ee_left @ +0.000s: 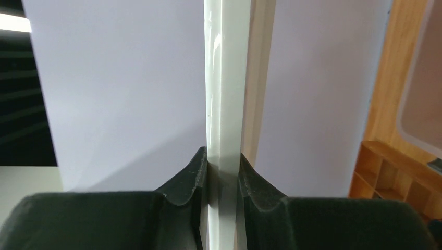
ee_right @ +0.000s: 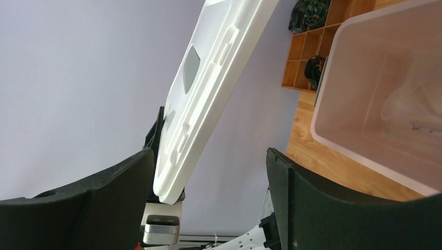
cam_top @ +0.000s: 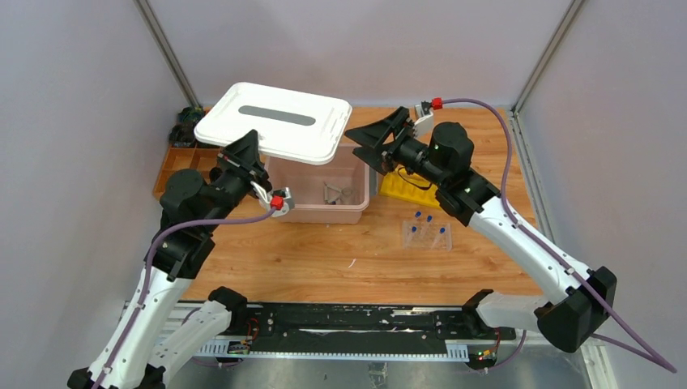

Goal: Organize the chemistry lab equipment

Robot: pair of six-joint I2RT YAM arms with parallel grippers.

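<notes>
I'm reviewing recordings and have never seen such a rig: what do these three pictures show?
Two robot arms are bolted at the near edge of a wooden table. The wide picture looks down from above; the other two come from wrist cameras. The left claw is shut on a white lid, held partly over an open pale bin. The right claw is open beside it, empty. On the table: a yellow holed rack, a clear tray of blue-capped vials, a brown compartment tray.

The bin (cam_top: 324, 213) sits centrally, with the lid (cam_top: 274, 121) raised over its left rear corner. The wooden tray (cam_top: 175, 160) lies behind, leftward (partly under the lid). Right of the bin stands the rack (cam_top: 400, 189), the vial tray (cam_top: 427, 236) before it.
</notes>
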